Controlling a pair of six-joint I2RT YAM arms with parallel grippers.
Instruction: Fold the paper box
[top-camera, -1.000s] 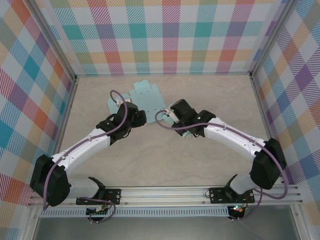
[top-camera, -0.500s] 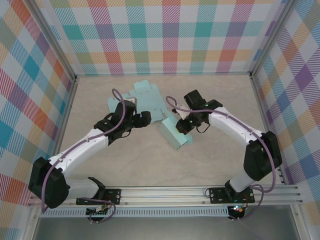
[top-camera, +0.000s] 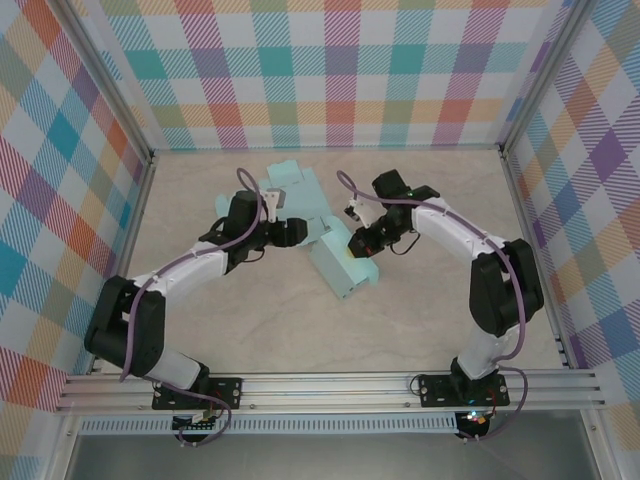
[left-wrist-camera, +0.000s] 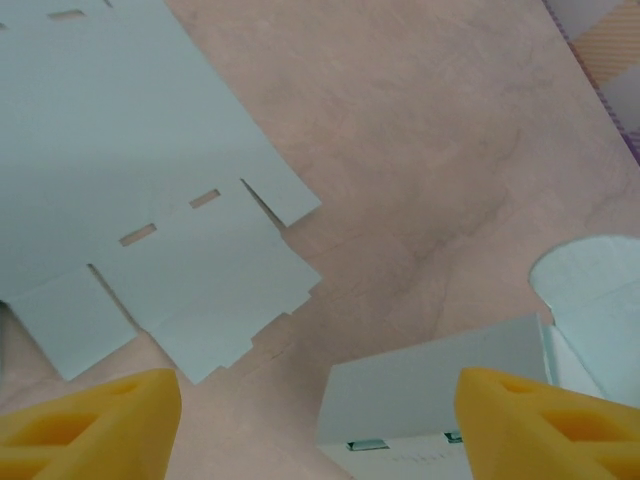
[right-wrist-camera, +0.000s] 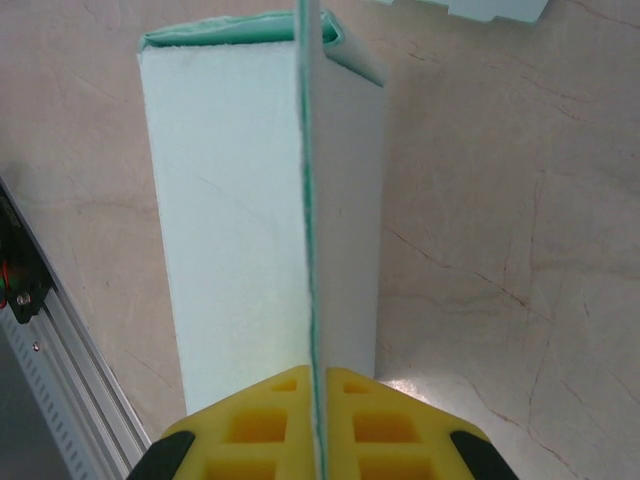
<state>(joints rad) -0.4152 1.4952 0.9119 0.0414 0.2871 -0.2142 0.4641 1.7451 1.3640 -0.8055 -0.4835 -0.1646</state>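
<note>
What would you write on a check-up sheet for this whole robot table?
Surface: table, beige with a marbled pattern.
Job's things: folded box, pale blue, lying on the table; flat sheet, same colour with slots cut in it, unfolded, lying behind the box.
Clutter: nothing seen.
Grippers: right gripper shut on a thin flap of the folded box; left gripper open, holding nothing, over the gap between sheet and box.
Cables: left cable, purple, loops above the left wrist; right cable loops the same way.
Surroundings: checked walls on three sides; metal rail at the near edge.
</note>
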